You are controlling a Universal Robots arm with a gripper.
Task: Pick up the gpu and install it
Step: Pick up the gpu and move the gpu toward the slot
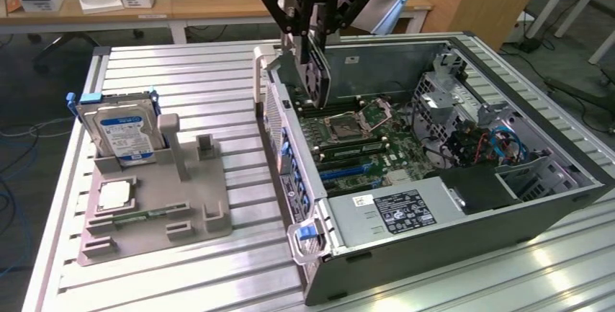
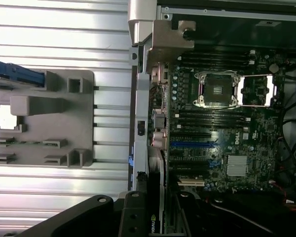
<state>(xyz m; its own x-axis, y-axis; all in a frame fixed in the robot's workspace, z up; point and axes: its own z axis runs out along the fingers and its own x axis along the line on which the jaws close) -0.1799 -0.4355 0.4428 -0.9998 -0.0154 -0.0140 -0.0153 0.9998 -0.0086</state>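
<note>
Over the case (image 1: 423, 243), fingers (image 1: 285, 11) clamp the gpu (image 1: 318, 74), hiding its top.

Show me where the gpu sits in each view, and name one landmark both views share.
Exterior view: the gpu hangs edge-down at top centre, above the open computer case, near its rear wall.
Wrist view: the gpu is seen edge-on, close to the camera, over the motherboard's edge beside the case's rear wall.
Shared landmark: the CPU socket on the motherboard.
</note>
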